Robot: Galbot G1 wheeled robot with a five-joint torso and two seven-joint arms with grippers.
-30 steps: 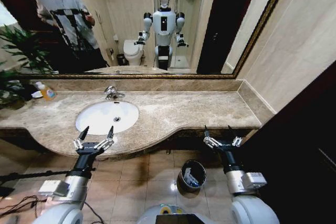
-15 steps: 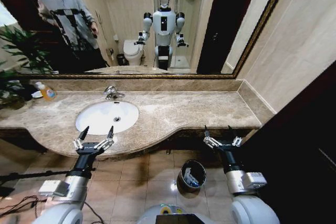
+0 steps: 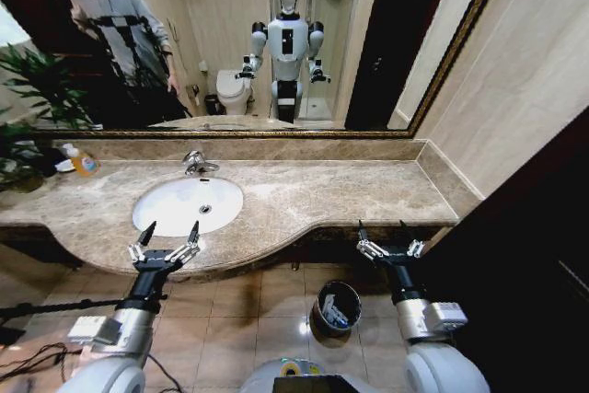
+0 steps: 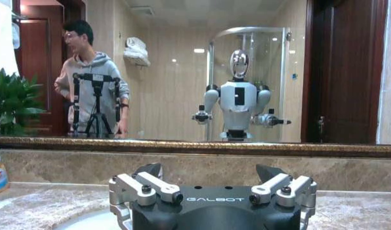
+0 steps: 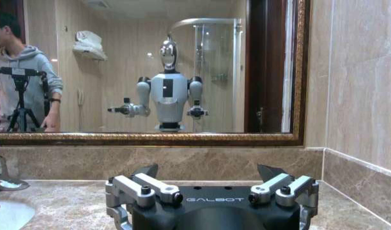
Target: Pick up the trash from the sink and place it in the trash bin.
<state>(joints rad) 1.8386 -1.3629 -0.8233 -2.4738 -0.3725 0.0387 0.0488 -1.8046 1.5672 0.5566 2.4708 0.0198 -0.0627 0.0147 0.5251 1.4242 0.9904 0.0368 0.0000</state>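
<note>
Trash nowhere visible in oval white sink (image 3: 175, 209), just beyond left gripper (image 3: 167, 236), spread wide and empty; right gripper (image 3: 388, 236) likewise open, far right, above trash bin (image 3: 335, 309) holding white scraps.

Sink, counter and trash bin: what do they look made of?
The sink looks like glossy white ceramic, smooth and evenly bright. The counter looks like polished marble, mottled beige-brown with veining, though it could be an imitation. The trash bin seems dark metal, judging by its shiny rim.
</note>
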